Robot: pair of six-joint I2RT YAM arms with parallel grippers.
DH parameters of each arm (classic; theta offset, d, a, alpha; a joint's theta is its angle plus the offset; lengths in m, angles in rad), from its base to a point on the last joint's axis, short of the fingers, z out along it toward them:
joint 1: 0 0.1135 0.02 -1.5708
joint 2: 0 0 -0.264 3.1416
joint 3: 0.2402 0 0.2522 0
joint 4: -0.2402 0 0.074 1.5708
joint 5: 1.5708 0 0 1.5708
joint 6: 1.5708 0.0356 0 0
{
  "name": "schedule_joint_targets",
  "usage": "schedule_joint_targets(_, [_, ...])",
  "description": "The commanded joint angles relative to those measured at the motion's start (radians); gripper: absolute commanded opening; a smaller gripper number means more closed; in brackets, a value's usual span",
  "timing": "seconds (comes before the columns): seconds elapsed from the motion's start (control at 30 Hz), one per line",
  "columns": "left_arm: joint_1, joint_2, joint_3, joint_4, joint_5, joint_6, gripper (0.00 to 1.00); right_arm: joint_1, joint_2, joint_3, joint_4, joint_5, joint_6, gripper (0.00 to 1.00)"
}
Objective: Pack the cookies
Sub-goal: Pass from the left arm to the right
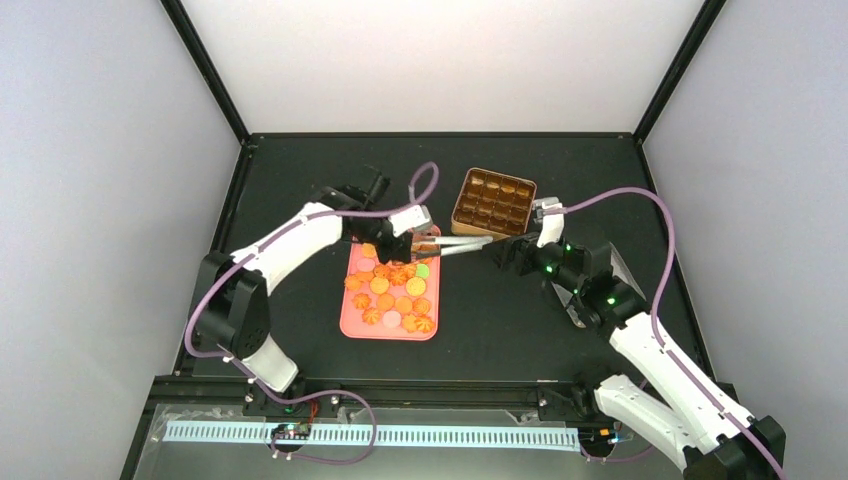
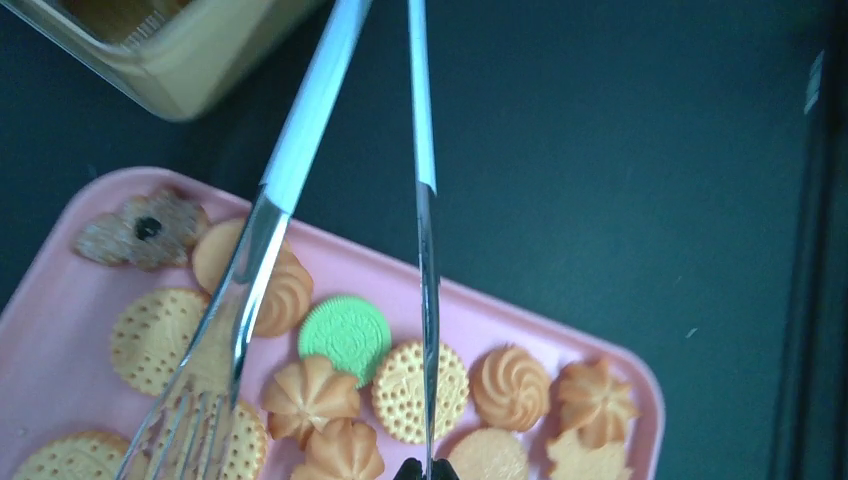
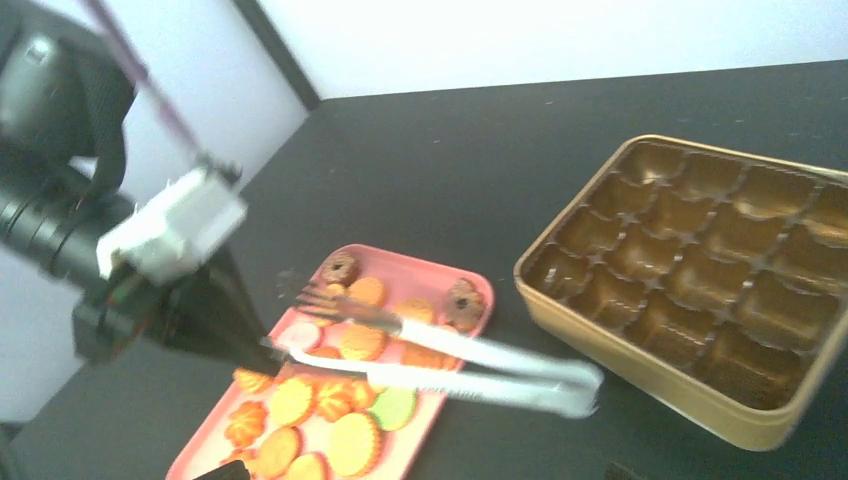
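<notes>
Black surface [image 1: 500,330]. Pinching tongs [image 1: 458,243] in left gripper [image 1: 418,243] jaws over cookies [image 1: 380,285], forearm reaching right. Can't tell right gripper [image 1: 503,250] jaws, aimed left.

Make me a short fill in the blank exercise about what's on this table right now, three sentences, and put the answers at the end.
1. The cookies lie on a ___ tray.
2. Every compartment of the box that shows is ___.
3. The tool reaching over the tray with its forked tip is a pair of metal ___.

Missing words: pink; empty; tongs.
</notes>
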Motion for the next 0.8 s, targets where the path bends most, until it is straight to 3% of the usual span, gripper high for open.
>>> schedule_joint_targets(0.0, [0.095, -0.022, 0.114, -0.074, 0.336, -0.147, 0.02, 0.008, -0.003, 0.014, 0.055, -0.182, 0.04, 0.95])
schedule_joint_targets(0.13, [0.154, -0.023, 0.165, -0.044, 0.542, -0.265, 0.02, 0.006, -0.009, -0.023, 0.142, -0.278, 0.088, 0.99])
schedule_joint_targets(0.4, [0.211, -0.049, 0.145, 0.166, 0.797, -0.54, 0.01, 0.005, 0.085, -0.043, 0.364, -0.365, 0.225, 1.0])
schedule_joint_targets(0.6, [0.211, -0.125, 0.04, 0.471, 0.909, -0.835, 0.02, 0.001, 0.244, -0.013, 0.601, -0.416, 0.336, 1.0])
schedule_joint_targets(0.77, [0.209, -0.195, -0.003, 0.581, 0.919, -0.913, 0.02, -0.011, 0.344, -0.003, 0.812, -0.448, 0.44, 1.0])
